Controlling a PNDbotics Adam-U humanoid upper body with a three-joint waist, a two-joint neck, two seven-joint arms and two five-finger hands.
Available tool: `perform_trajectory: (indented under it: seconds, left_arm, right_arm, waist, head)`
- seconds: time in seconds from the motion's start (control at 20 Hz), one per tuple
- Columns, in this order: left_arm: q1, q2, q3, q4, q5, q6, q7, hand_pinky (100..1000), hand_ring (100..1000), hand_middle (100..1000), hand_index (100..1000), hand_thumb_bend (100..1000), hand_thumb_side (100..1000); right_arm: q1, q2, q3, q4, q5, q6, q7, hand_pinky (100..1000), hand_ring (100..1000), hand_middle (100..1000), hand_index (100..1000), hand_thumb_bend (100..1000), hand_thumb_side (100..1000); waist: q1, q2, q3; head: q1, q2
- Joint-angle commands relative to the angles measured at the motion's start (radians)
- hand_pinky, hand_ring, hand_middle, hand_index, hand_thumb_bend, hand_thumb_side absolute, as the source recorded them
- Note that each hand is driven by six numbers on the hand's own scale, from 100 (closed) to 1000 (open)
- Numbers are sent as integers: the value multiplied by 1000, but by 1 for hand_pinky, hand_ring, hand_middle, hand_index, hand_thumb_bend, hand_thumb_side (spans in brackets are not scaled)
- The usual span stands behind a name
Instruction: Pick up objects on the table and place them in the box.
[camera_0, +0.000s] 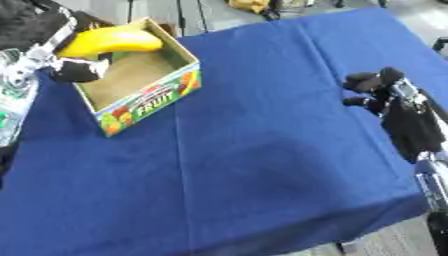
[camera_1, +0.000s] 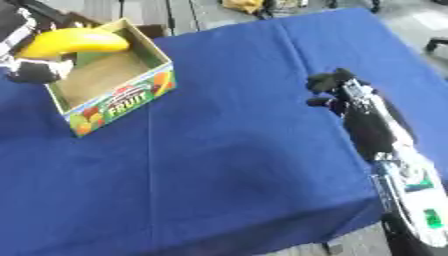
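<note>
A yellow banana (camera_0: 112, 42) hangs over the open cardboard fruit box (camera_0: 150, 98) at the upper left of the blue table. My left hand (camera_0: 77, 69) holds the banana's left end, fingers curled round it, just above the box's left wall. The box's brown floor (camera_0: 131, 75) shows bare beneath the banana. My right hand (camera_1: 335, 92) hovers over the table's right side, fingers curled with nothing in them.
A blue cloth (camera_0: 254, 150) covers the table, whose front edge runs across the lower right. Beyond the far edge lies grey floor with a yellow thing (camera_0: 249, 5) on it. My right forearm (camera_1: 398, 165) runs down the right side.
</note>
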Motion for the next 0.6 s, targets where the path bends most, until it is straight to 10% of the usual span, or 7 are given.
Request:
perform_trajectory:
  seconds: [0.05, 0.6]
  left_arm:
    - [-44, 10, 42, 94, -19, -25, 54, 247, 144, 166, 367, 100, 192]
    - [-92, -46, 100, 368, -168, -101, 221, 366, 256, 278, 474, 100, 190]
  right_arm:
    - [-15, -24, 9, -13, 4, -2, 15, 738, 825, 738, 586, 100, 808]
    - [-23, -14, 38, -12, 24, -9, 53, 740, 826, 739, 586, 100, 811]
  waist:
    - [-2, -8, -12]
    - [-7, 17, -79]
  head:
    - [9, 5]
    - [19, 5]
